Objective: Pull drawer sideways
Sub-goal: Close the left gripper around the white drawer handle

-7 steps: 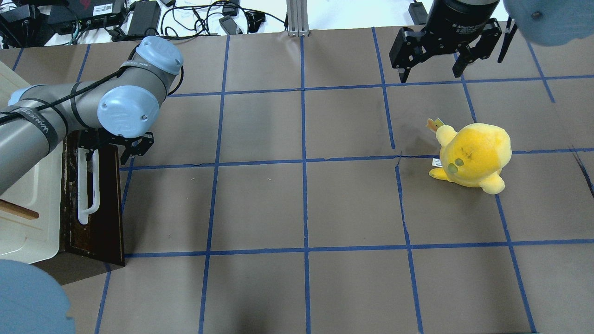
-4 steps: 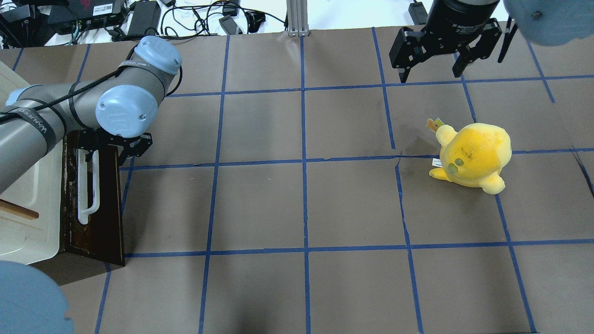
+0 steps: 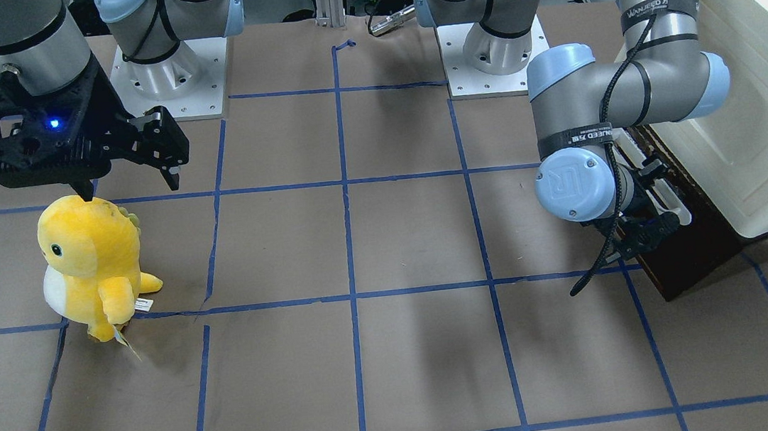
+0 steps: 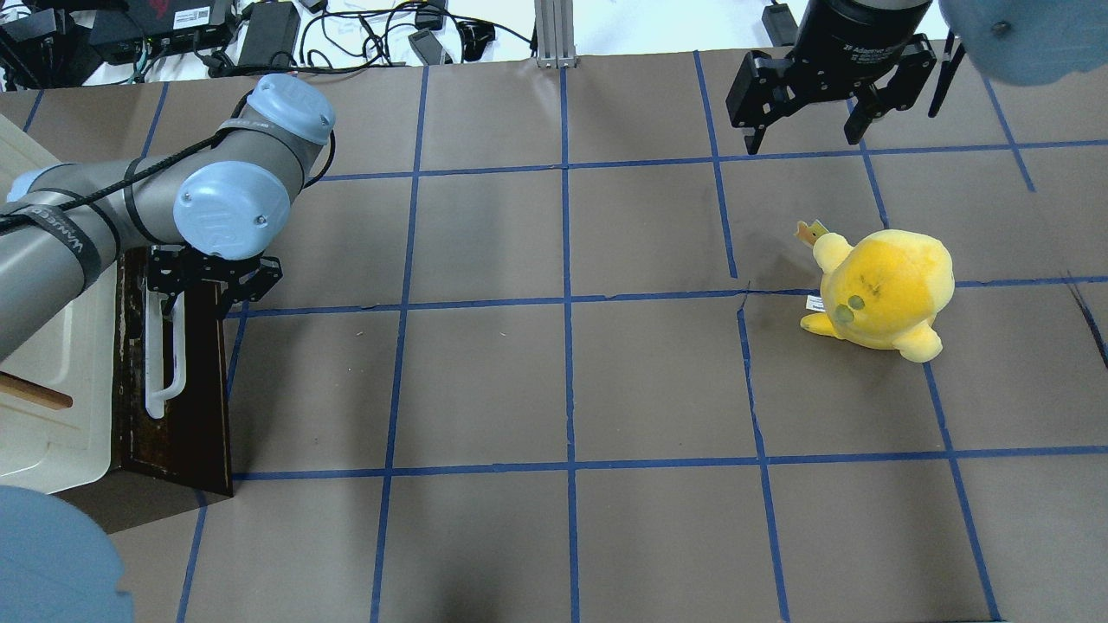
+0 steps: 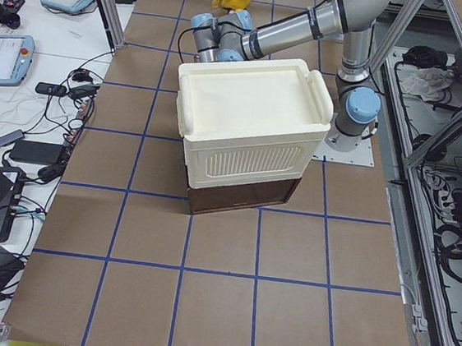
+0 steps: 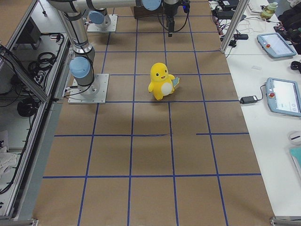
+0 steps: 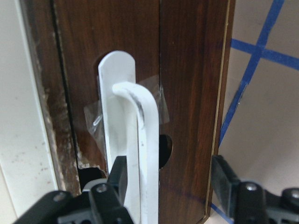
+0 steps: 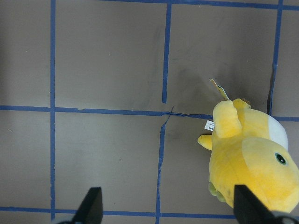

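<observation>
On the blue-taped brown table [image 4: 485,381], the left gripper [image 7: 168,175], jaws spread, straddles the handle [image 7: 142,121] of the drawer [image 7: 187,70], perhaps touching it.

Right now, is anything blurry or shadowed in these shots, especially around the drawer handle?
Left wrist view: the drawer's handle is sharp, but the left gripper's fingers are blurred, too near the lens. Overhead view: a blurred arm joint fills the lower-left corner. Front-facing view: soft shadows fall on the table.

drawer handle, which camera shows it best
Left wrist-mounted: the white handle fills the frame, between the open fingers of the left end effector. Overhead shows most of its length, small. Front-facing shows a sliver behind the left arm. The rest miss it.
</observation>
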